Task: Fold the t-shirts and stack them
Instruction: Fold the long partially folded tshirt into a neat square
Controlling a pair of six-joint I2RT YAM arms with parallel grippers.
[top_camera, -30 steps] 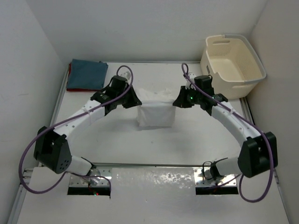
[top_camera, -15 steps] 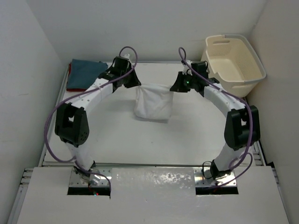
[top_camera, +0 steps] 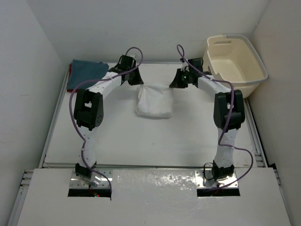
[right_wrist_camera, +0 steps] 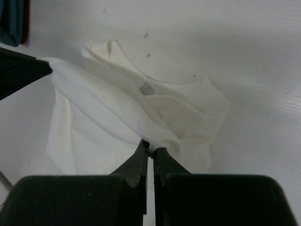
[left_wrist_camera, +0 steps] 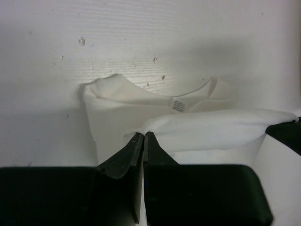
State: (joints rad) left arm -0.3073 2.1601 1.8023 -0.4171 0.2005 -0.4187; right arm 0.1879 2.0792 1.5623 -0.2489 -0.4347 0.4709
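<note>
1. The left pincer (left_wrist_camera: 143, 136) is clamping fully shut on one top corner of the white t-shirt (top_camera: 154, 101). The right pincer (right_wrist_camera: 150, 147) is doing the same thing, pinched tight on the opposite corner.
2. The shirt is sitting on the far half of the surface (top_camera: 141, 141). Its held edge is running left to right between the pincers, and the rest is spreading back toward the arm bases. The collar and label are showing past the fold in both wrist views.
3. Compared with a second ago, both arms are stretching slightly further out. The shirt is sitting further from the bases now, closer to the blue-grey t-shirt (top_camera: 87, 73) in the far left corner.
</note>
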